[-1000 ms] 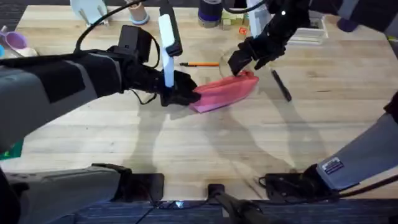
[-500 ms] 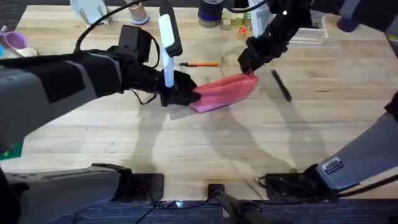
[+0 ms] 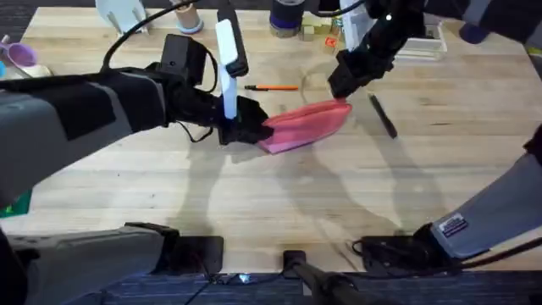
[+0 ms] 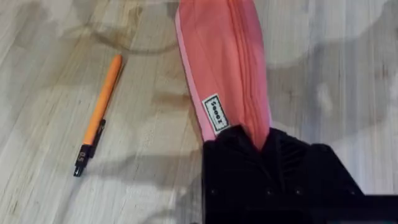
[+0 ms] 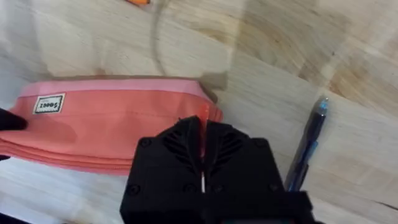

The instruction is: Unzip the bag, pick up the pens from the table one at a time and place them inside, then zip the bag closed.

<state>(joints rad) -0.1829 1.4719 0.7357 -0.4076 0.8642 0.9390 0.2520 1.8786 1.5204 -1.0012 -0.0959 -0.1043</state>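
Observation:
The pink bag (image 3: 306, 124) lies on the table (image 3: 356, 195) between both arms, its zipper closed along the top (image 4: 239, 56). My left gripper (image 3: 254, 129) is shut on the bag's left end (image 4: 260, 138). At the right end, my right gripper (image 3: 340, 90) is shut with a thin pink zipper tab (image 5: 203, 124) pinched between its fingers. The orange pen (image 3: 273, 87) with a black end lies just behind the bag, also in the left wrist view (image 4: 99, 118). To the right of the bag lies the black pen (image 3: 383, 115), which shows a blue tip (image 5: 308, 144).
Cups, a bottle and small boxes (image 3: 296, 21) line the table's far edge. A purple item (image 3: 19, 58) sits at the far left. Bare wood stretches in front of the bag toward the arm bases.
My right gripper has shifted a little to the right and settled at the bag's right end. The left gripper, the bag and both pens have stayed where they were.

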